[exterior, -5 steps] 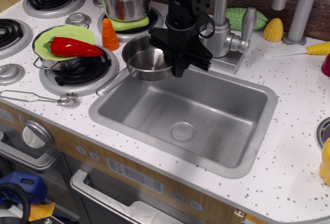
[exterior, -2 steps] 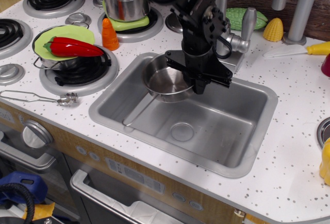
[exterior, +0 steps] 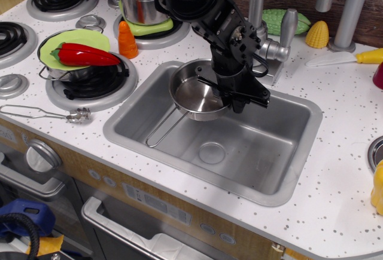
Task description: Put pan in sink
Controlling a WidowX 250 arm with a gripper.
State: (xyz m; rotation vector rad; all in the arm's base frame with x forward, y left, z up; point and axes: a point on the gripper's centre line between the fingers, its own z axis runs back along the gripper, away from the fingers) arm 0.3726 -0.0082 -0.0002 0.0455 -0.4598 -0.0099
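Observation:
The pan (exterior: 194,95), a small shiny steel saucepan with a thin wire-loop handle (exterior: 163,131), hangs inside the upper left part of the sink (exterior: 287,170), a large grey basin with a round drain (exterior: 211,152). My black gripper (exterior: 234,100) is shut on the pan's right rim and holds it tilted, a little above the sink floor. The handle points down-left toward the sink's front wall. The arm reaches in from the top middle.
A steel pot with a green plate and red pepper (exterior: 78,54) sits on the left burner. A taller steel pot (exterior: 143,0), an orange carrot (exterior: 127,40), the faucet (exterior: 269,39), metal tongs (exterior: 45,114), corn (exterior: 317,33) and a knife (exterior: 347,58) lie around the sink.
My gripper has carried the pan from the counter at the sink's back left corner rightward and down into the sink. In the last half second it sank slightly lower.

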